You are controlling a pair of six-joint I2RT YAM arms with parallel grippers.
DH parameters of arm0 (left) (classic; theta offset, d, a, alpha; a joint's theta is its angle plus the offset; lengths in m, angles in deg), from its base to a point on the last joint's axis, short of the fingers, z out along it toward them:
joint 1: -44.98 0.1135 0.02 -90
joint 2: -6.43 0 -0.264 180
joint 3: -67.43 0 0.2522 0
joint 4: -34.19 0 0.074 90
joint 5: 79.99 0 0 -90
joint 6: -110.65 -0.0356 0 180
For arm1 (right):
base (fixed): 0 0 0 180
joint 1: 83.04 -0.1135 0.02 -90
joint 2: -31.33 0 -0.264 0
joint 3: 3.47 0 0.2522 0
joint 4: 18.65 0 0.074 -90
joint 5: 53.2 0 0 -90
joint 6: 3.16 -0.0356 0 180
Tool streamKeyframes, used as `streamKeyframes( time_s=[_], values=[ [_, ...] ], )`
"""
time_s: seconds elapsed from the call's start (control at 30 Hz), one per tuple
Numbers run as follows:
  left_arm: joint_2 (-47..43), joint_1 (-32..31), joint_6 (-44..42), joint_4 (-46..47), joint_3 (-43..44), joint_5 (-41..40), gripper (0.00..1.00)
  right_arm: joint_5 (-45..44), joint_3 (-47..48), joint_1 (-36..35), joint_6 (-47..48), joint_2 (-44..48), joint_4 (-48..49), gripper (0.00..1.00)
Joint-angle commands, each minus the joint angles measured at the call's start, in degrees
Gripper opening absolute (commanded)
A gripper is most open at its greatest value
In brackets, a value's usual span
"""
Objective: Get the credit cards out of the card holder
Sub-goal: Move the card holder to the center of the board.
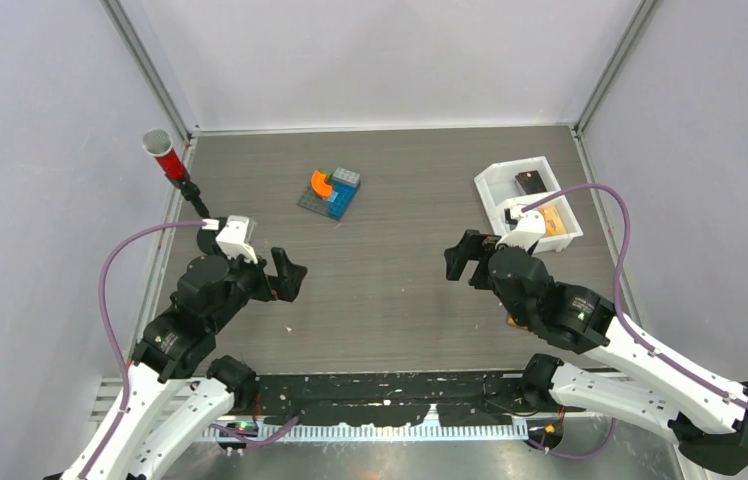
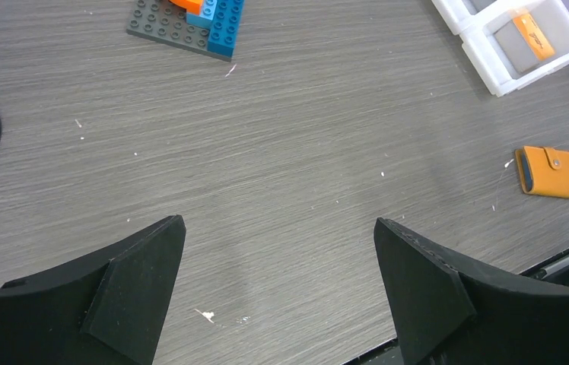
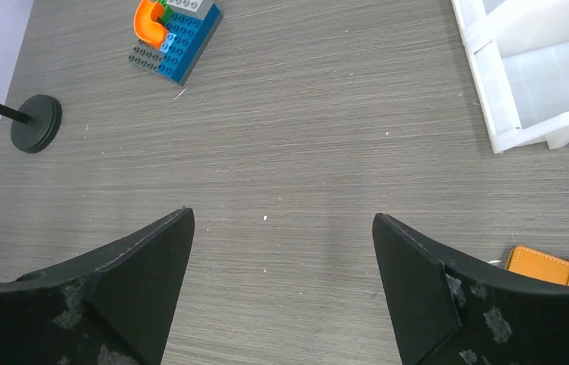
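1. No text, number, brand or sign could be read in any of the three views.
2. The card holder (image 2: 549, 172) showed a plain tan-orange face with a snap tab, and nothing on it was legible.
3. An orange piece (image 2: 532, 35) in the white tray (image 2: 485, 62) bore a dark mark, too small to read.
4. The studs of the toy bricks (image 2: 219, 23) were too small to show any marking.

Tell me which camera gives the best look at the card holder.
Left wrist view: the card holder lies whole and unblocked on the table, closed, tab visible. The right wrist view shows only a corner behind the right gripper. The top view shows only a small orange bit of it; the right arm hides the rest.
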Motion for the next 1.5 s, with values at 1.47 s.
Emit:
streamKeyframes(
  time_s=[1.47],
  values=[
    [-4.2, 0.3, -2.6, 4.0, -1.2, 13.3, 0.99, -2.6, -1.9, 16.5, -22.4, -37.3, -19.6, 0.67]
  ],
)
